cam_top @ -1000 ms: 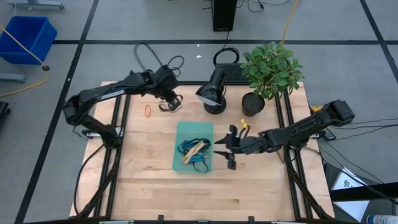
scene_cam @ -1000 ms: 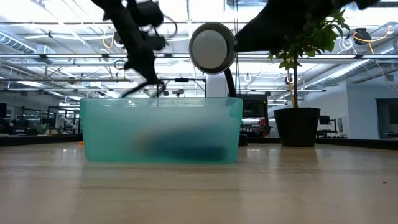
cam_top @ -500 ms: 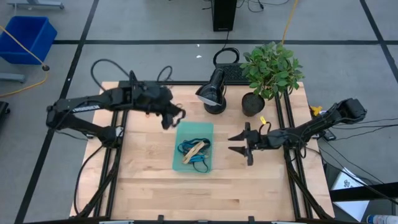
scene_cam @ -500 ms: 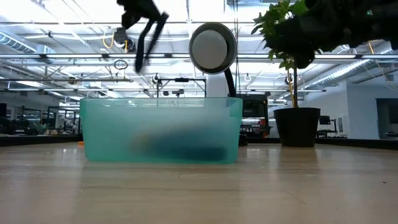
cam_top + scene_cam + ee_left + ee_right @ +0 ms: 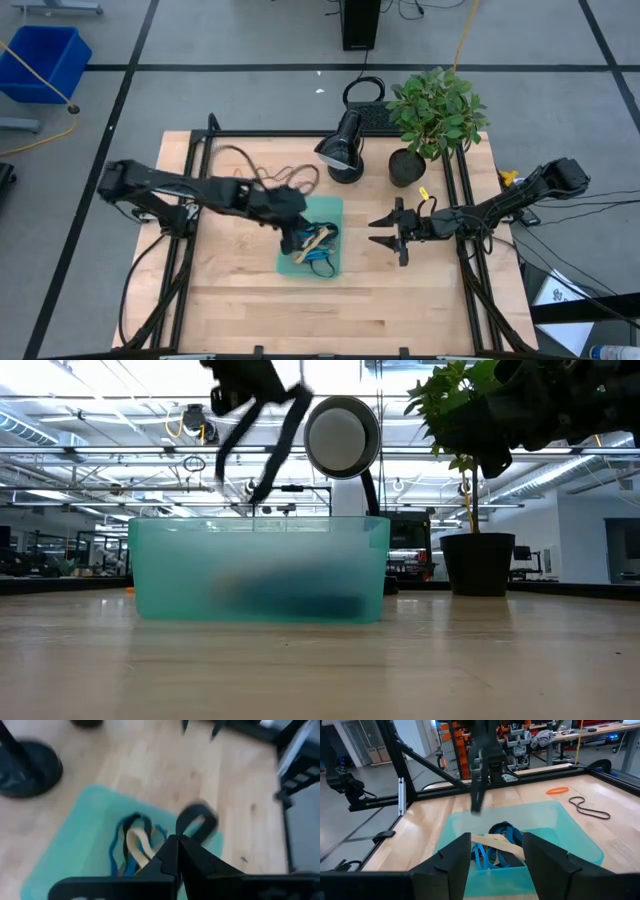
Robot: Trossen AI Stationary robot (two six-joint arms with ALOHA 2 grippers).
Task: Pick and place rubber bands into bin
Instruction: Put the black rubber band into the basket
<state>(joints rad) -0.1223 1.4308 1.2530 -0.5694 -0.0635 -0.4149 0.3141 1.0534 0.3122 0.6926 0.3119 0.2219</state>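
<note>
CHANGE: left hand (image 5: 300,240) moved from the far surface to over the bin (image 5: 333,208) | HAND: pinched shut on a black rubber band (image 5: 196,821), ready to drop | right hand (image 5: 387,231) open, waits beside bin | bands (image 5: 496,851) lie under the left hand.

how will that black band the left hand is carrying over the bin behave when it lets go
The black band probably drops limp: it hangs as a slack loop from the shut left hand. It looks thin and light, so it may cling to a finger briefly. Over the bin, it should land softly on the bands already inside without rolling.
</note>
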